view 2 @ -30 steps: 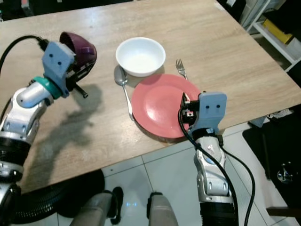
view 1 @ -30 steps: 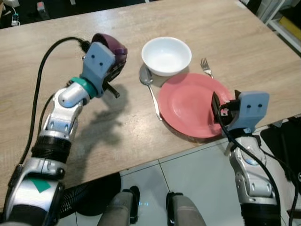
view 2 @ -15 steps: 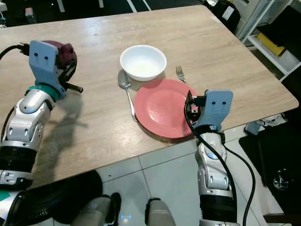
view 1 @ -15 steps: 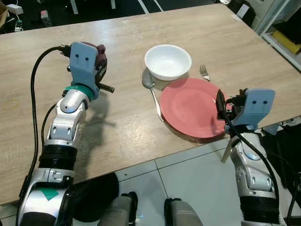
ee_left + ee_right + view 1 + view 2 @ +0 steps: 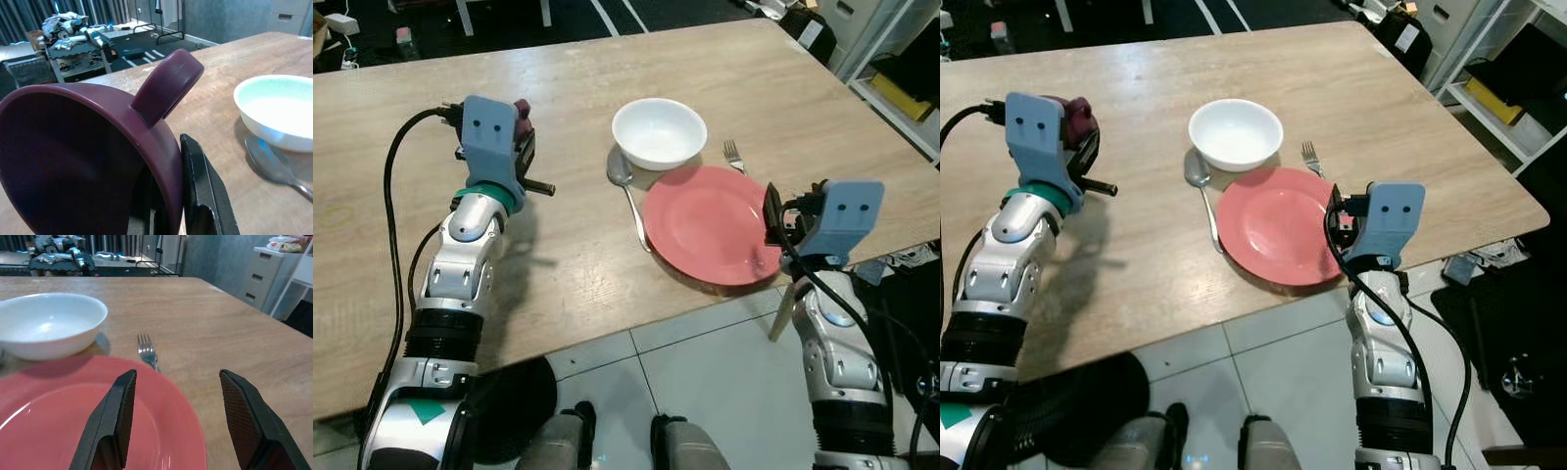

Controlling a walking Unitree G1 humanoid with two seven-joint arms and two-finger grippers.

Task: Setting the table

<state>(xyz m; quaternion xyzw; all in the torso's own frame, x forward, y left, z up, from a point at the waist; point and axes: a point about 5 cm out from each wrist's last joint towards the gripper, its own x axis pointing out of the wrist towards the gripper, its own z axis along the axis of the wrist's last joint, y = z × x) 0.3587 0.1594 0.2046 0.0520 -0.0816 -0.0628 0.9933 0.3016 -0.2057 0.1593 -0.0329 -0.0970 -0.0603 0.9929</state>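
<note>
Dark purple mug: glossy, thick looped handle, tipped so the mouth faces the wrist camera; well to the left of the white bowl, above the wooden table. Rim clamped between the fingers of the left gripper, one finger inside, one outside. Left arm bent at the elbow, raised over the table left of the bowl.

Red plate: round, just in front of the bowl. Spoon touching the plate's left edge; fork just right of the bowl. Right gripper at the plate's right edge, fingers spread apart, holding nothing.
</note>
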